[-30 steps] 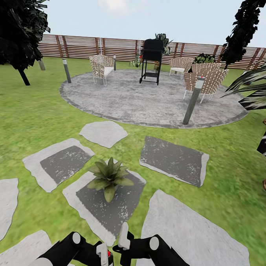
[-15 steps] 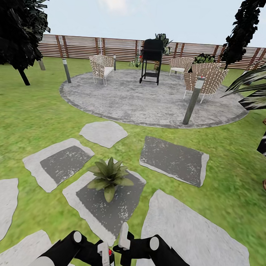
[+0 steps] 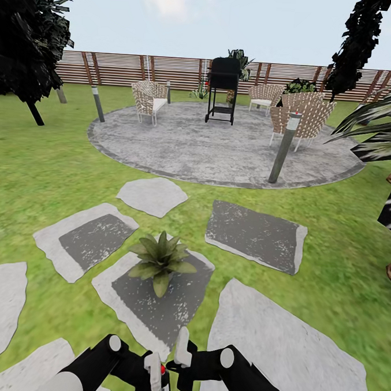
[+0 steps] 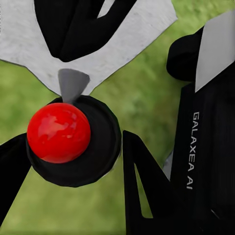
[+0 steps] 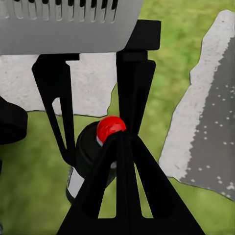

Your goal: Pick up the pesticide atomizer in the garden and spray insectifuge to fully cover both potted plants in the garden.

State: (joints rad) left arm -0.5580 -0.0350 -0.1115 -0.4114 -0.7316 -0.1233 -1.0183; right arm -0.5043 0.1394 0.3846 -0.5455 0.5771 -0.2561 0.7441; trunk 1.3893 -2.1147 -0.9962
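One potted plant (image 3: 160,260), a low rosette of pointed green leaves, sits on a grey stepping stone (image 3: 154,308) just ahead of my arms. The pesticide atomizer (image 4: 61,134) shows as a small dark bottle with a red knob on top (image 5: 110,126). My left gripper (image 3: 156,377) is shut on it, one finger (image 4: 147,186) on each side, low in the head view. Close beside it, my right gripper (image 3: 179,359) is shut with nothing held, its tips (image 5: 121,139) right by the bottle. The atomizer's handle is hidden.
Lawn and more stepping stones (image 3: 257,234) lie around the plant. Beyond is the round paved patio (image 3: 221,151) with a black grill (image 3: 223,90), wicker chairs (image 3: 148,100), post lights (image 3: 284,146) and the slatted fence (image 3: 122,69). A small leafy plant (image 3: 199,93) stands near the grill. Palm fronds (image 3: 384,132) reach in at the right.
My left arm has edged slightly inward with the atomizer still held. The right arm, the plant and the camera have not moved.
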